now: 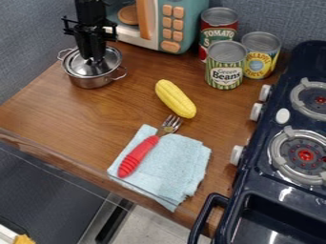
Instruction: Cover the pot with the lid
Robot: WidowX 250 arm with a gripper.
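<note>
Steel pot [93,83] sits far left, lid [77,65] on top, looks seated. Gripper [95,60] is down at lid's middle; can't tell if clenched or released. Covering seems nearly done; letting go, backing off likely left.

Looking from the front, we see the pot [94,82] at the back left of the table [64,119], with the lid [77,66] on it. Behind and to its right is the oven [187,21]. Farther right we find three cans: tomato [217,34] behind beans [225,74], and pineapple [259,59] to the right of both. Before the cans, near mid-table, lies the corn [175,98]. Nearer us is the cloth [173,167], the fork [138,156] lying across its left part, tines past the back edge. Along the right we have the stove [257,172], one burner [305,155] before the other
</note>
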